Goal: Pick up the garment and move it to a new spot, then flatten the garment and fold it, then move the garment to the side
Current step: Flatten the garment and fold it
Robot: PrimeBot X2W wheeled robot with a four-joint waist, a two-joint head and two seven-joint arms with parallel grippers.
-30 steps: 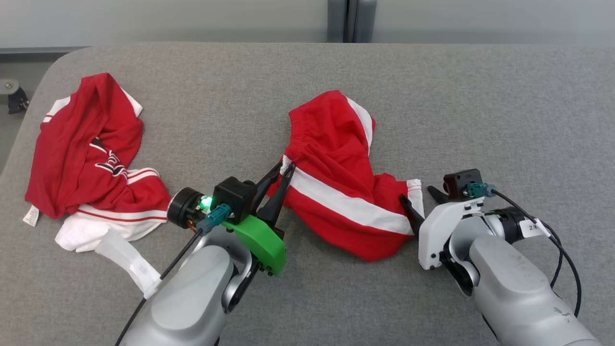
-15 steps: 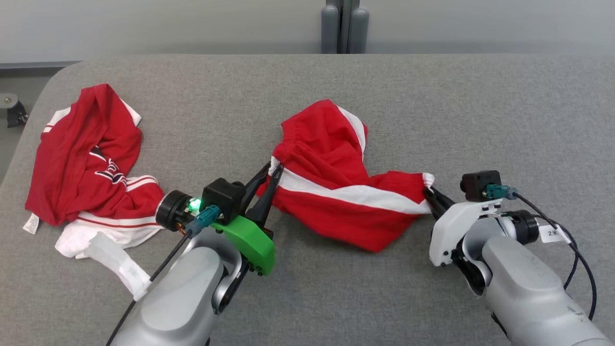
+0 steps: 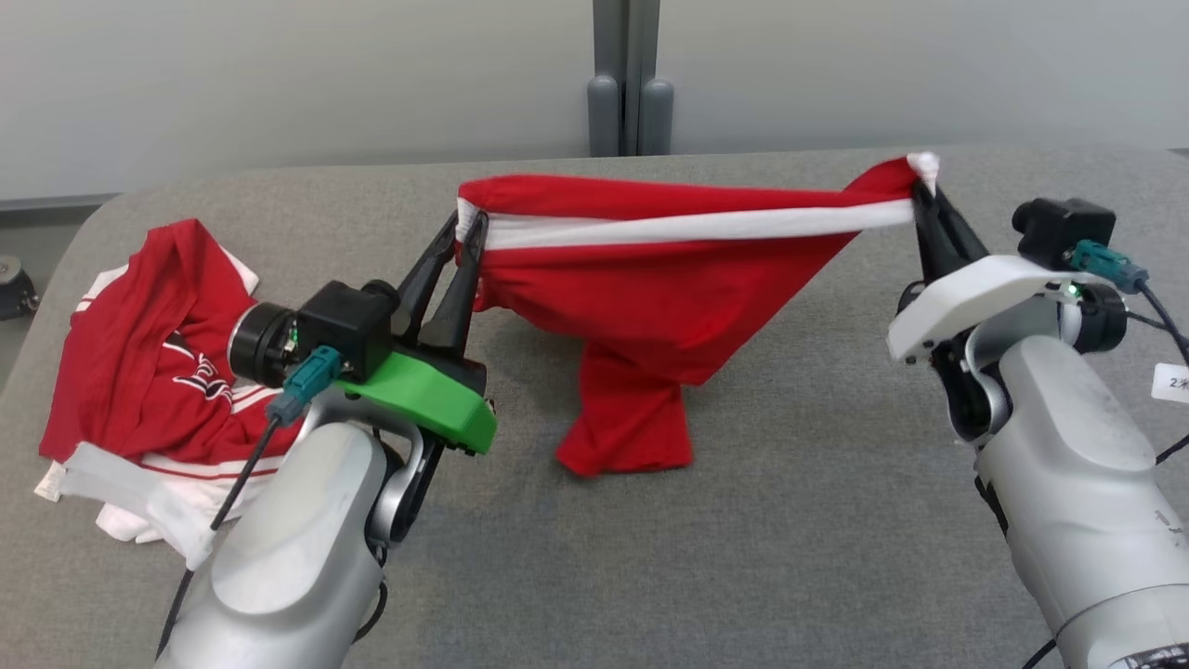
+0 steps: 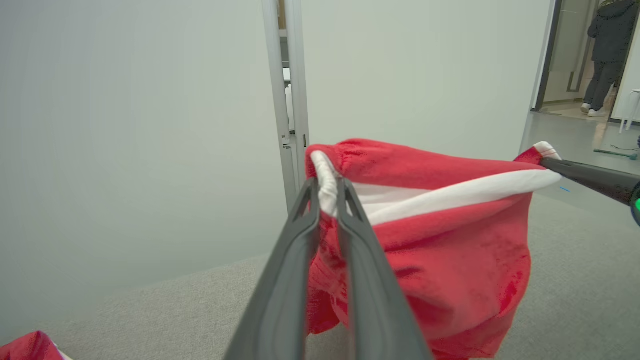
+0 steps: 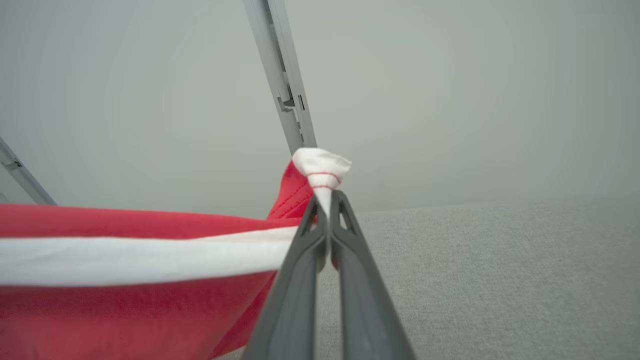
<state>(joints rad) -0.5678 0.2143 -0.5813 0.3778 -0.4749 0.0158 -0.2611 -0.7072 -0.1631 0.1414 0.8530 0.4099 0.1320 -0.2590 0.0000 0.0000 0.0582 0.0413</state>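
Red shorts [image 3: 669, 279] stretched between left gripper [image 3: 462, 226] and right gripper [image 3: 922, 193], hanging leg touching grey table [image 3: 790, 483].

Illumination is bright, even and diffuse in all views, falling from above. A soft, faint shadow lies on the bench [image 3: 799, 520] directly beneath the garment [image 3: 650, 307]. Both wrist views darken slightly toward the corners, and their nearest foreground is soft.
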